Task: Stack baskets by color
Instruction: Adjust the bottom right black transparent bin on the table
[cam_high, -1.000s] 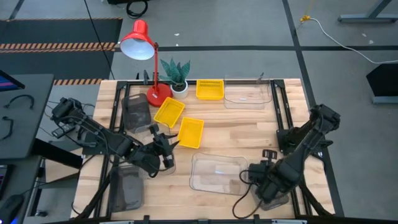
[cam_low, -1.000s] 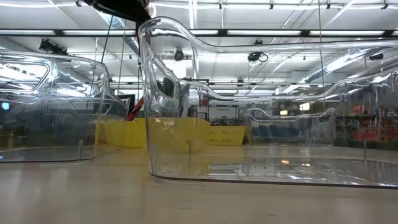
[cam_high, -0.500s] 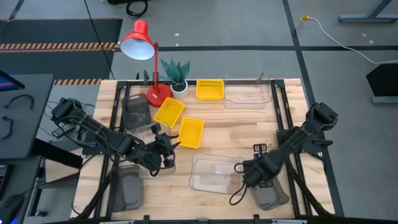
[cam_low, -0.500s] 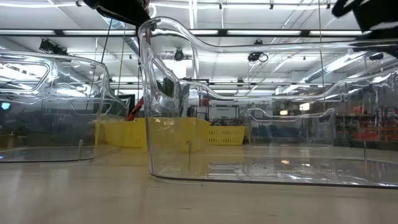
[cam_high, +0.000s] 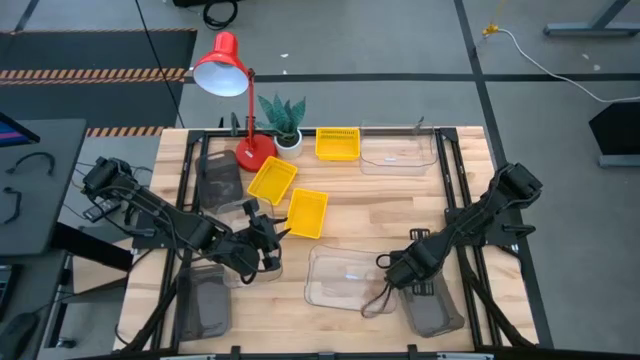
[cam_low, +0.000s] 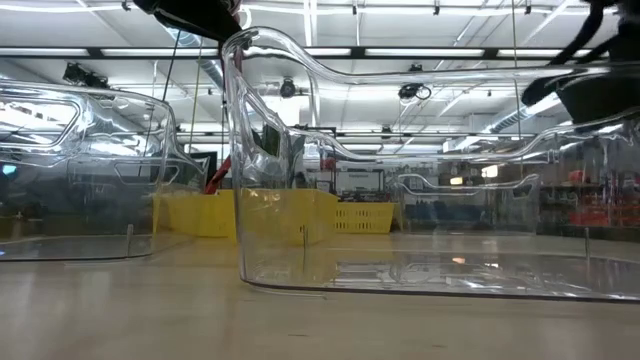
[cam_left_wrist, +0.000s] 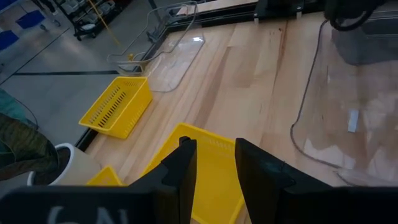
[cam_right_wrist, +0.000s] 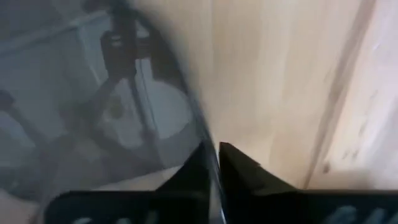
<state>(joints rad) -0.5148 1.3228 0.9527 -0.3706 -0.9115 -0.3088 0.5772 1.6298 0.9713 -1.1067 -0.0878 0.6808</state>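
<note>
A large clear basket (cam_high: 345, 280) rests flat on the table near the front; it also fills the low view (cam_low: 400, 170). My right gripper (cam_high: 393, 272) stands at the near right grey basket's far wall, pointing steeply down, shut on the rim. This smoky grey basket (cam_high: 432, 310) lies just beside the clear one at the near right. Three yellow baskets (cam_high: 271, 180) (cam_high: 307, 213) (cam_high: 337, 143) lie mid-table and far. My left gripper (cam_high: 270, 238) hovers left of centre, open, above a yellow basket (cam_left_wrist: 199, 180), with nothing between its fingers. My right gripper pinches the near right grey basket's far wall at its rim (cam_right_wrist: 202, 134) between its two fingers, one finger inside the basket and one outside. The fingers come from above, pointing steeply down. The basket's bottom stays on the table.
A red lamp (cam_high: 225, 70) and a potted plant (cam_high: 283, 120) stand at the far left. A second clear basket (cam_high: 397, 150) lies at the far right. Two more grey baskets (cam_high: 218, 180) (cam_high: 205, 305) lie along the left side. Bare wood shows in the middle right.
My right gripper has come down and moved toward the table's far side, from above the grey basket at the near right to its far wall. The baskets have stayed where they were.
</note>
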